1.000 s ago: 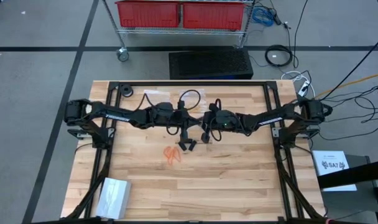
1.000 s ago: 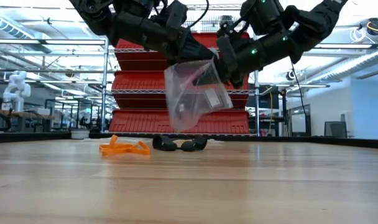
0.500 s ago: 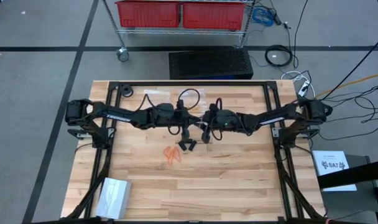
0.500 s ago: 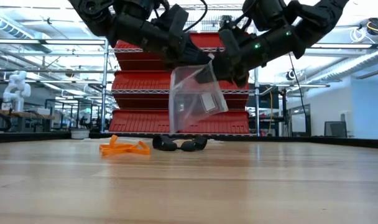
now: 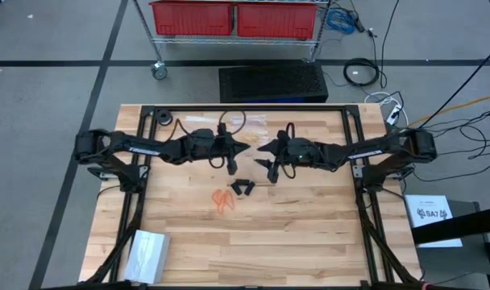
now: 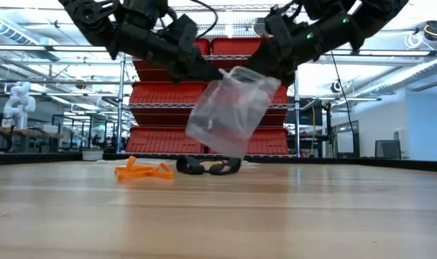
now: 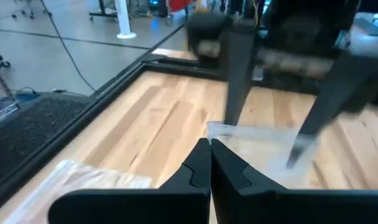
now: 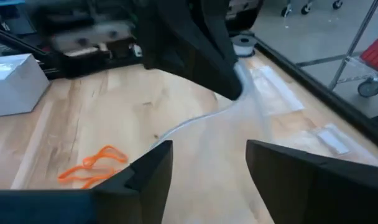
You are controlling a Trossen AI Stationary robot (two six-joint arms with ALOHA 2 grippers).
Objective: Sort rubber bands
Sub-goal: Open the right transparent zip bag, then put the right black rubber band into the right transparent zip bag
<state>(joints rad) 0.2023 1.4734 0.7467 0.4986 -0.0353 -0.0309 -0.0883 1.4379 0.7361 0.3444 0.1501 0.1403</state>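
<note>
Orange rubber bands (image 5: pixel 222 200) lie left of centre on the pale, streaky-grained wood table (image 5: pixel 309 234), with black rubber bands (image 5: pixel 243 187) beside them; a clear, colourless bag (image 6: pixel 229 111) hangs mid-frame in the low view, against red bins (image 5: pixel 235 18) on a wire rack

White sheet (image 5: pixel 435 217) beside table: "SA7".

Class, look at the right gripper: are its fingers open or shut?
Open. In the right wrist view the right gripper shows a wide gap between its fingers, nothing between them; the clear plastic bag hangs beyond.
</note>
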